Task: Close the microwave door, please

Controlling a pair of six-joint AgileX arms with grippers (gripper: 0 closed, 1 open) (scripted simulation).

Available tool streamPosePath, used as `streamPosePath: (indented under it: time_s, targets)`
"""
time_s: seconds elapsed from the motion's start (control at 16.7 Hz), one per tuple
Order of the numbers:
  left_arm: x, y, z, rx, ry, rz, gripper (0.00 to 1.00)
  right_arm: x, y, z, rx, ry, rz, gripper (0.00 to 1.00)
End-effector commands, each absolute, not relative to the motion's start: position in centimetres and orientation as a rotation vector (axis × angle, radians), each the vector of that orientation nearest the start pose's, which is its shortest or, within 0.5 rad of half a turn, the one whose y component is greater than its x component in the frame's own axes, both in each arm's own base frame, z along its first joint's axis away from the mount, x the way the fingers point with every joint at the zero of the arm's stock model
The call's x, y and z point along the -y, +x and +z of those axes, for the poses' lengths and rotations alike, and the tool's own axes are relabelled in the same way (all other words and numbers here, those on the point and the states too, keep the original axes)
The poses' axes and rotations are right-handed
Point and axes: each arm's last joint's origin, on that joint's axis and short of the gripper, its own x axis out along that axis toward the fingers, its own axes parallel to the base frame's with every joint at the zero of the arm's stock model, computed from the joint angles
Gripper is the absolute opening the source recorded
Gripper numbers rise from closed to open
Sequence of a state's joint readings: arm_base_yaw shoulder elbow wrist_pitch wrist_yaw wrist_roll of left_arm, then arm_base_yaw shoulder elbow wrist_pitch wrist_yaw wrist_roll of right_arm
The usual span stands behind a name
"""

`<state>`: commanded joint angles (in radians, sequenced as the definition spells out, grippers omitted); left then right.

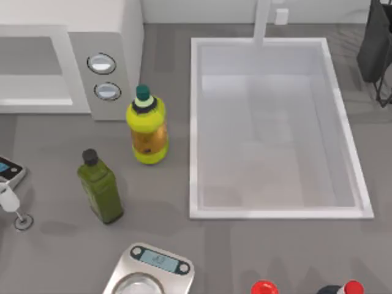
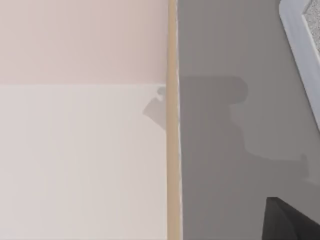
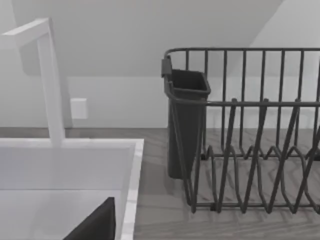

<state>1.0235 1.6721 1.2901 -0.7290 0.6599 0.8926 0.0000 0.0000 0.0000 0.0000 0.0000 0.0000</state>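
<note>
The microwave [image 1: 67,58] stands at the far left corner of the countertop [image 1: 171,245], running off the left edge of the top view. Its grey cavity [image 1: 30,55] faces the camera, open to view. The grey control strip [image 1: 101,76] on its right side carries two round silver dials, one [image 1: 101,63] above the other [image 1: 107,91]. The microwave door cannot be made out in any view, so its position cannot be told.

A yellow bottle with a green cap [image 1: 147,127] stands just in front of the control strip. A dark green bottle with a black cap [image 1: 100,187] stands nearer the front edge, to the left of the yellow one and apart from it. A silver kitchen scale [image 1: 150,272] sits at the front edge. A wine glass [image 1: 13,208] and a small device [image 1: 9,171] stand at the left edge. Two red-capped items [image 1: 264,287] [image 1: 353,288] sit at the front edge toward the right.

A white sink [image 1: 196,122] is set into the right half of the countertop, with its faucet [image 1: 262,21] at the far side. A black dish rack [image 1: 376,49] sits at the far right corner; the right wrist view shows the dish rack [image 3: 250,150] with its cutlery cup [image 3: 185,120] beside the sink [image 3: 132,175].

The left wrist view shows a pale panel [image 2: 82,150] next to grey countertop [image 2: 225,125]. Whether either gripper's fingers are wide or narrow cannot be told.
</note>
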Motion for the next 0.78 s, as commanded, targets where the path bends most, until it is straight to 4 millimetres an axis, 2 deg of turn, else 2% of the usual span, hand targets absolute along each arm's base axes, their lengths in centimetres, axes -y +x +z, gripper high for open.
streamPosePath:
  time_s: [0.3,0.42,0.78]
  targets:
    - [-28.4,19.4,23.9,-0.789,0.009,-0.021,0.0,0.1,10.6,16.0,0.0,0.0,0.0,1.0]
    - [-28.6,19.5,22.3,-0.791,0.004,-0.022,0.0,0.1,10.6,16.0,0.0,0.0,0.0,1.0]
    - [-28.7,19.4,15.5,-0.781,0.016,-0.016,0.0,0.1,10.6,16.0,0.0,0.0,0.0,1.0]
